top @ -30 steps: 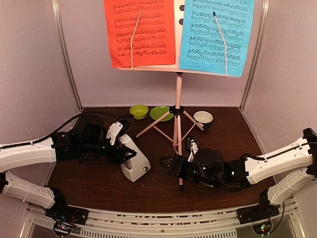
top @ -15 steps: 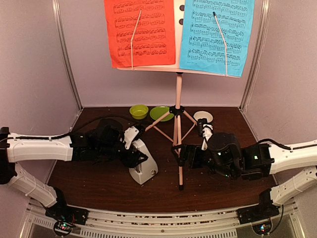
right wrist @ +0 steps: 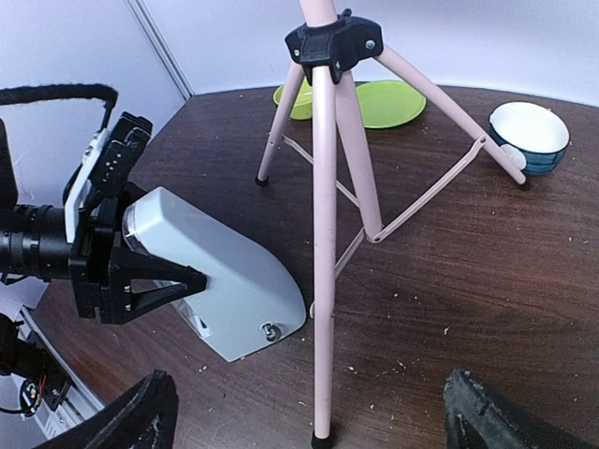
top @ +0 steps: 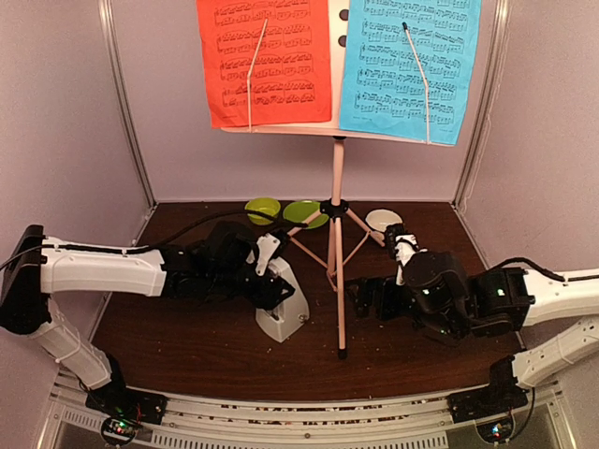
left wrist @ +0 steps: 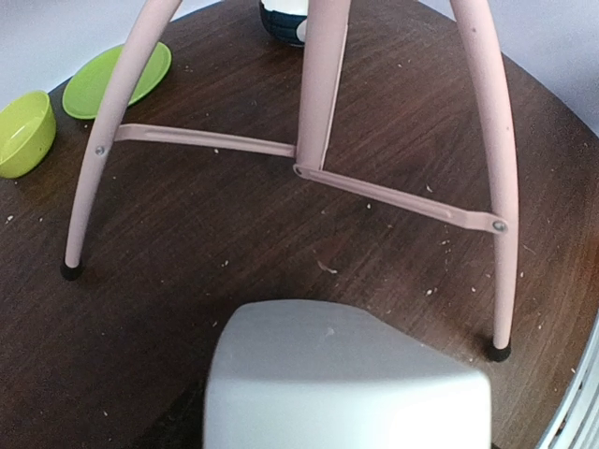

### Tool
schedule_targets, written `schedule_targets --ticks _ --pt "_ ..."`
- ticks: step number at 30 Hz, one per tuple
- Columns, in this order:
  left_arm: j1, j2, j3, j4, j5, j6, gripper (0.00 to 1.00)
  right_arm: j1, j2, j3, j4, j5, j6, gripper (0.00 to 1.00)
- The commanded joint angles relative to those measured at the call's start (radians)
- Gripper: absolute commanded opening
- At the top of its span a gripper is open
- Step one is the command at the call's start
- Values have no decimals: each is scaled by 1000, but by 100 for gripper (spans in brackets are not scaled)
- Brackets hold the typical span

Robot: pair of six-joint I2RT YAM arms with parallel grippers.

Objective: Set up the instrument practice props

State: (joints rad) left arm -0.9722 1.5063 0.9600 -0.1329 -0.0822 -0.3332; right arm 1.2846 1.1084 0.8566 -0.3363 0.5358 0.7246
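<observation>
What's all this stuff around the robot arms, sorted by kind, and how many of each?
Music stand: 1
Sheet-music pages: 2, red page and cyan page
Metronome: 1
Green dishes: 2, green bowl and green plate
White-and-dark bowl: 1
Total: 7

Dark brown wooden table [top: 187, 348], surface littered with pale specks [left wrist: 327, 267]. Standing on it: pink music stand [top: 337, 187] on three black-tipped feet. Lime-green bowl [top: 262, 210], lime-green plate [top: 301, 213] and blue-and-white bowl [top: 382, 220] at rear. White metronome [top: 285, 304] tilted near the front leg; base contact unclear.
</observation>
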Motion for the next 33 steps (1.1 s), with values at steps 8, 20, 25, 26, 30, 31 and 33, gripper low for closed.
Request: schedule_targets --ticks 8,20,25,26,30,31,33 --pt "-39 17 125 75 -71 -94 74 -110 -55 9 1 -179 -170 100" --pt "-43 -289 -195 246 -39 -64 96 -175 56 154 50 -491 -272 100" --pt "-71 -349 -257 269 -76 6 93 -180 187 262 47 -576 -285 100" --pt "-80 -348 -263 280 -85 18 92 -182 209 275 51 -591 -284 99" --pt "-94 -335 -291 343 -106 32 91 -213 292 324 71 -672 -241 93" --pt "-94 -332 -304 368 -104 44 90 -228 307 327 84 -698 -220 91" --pt "-94 -322 -322 414 -104 67 89 -269 324 320 136 -764 -172 87"
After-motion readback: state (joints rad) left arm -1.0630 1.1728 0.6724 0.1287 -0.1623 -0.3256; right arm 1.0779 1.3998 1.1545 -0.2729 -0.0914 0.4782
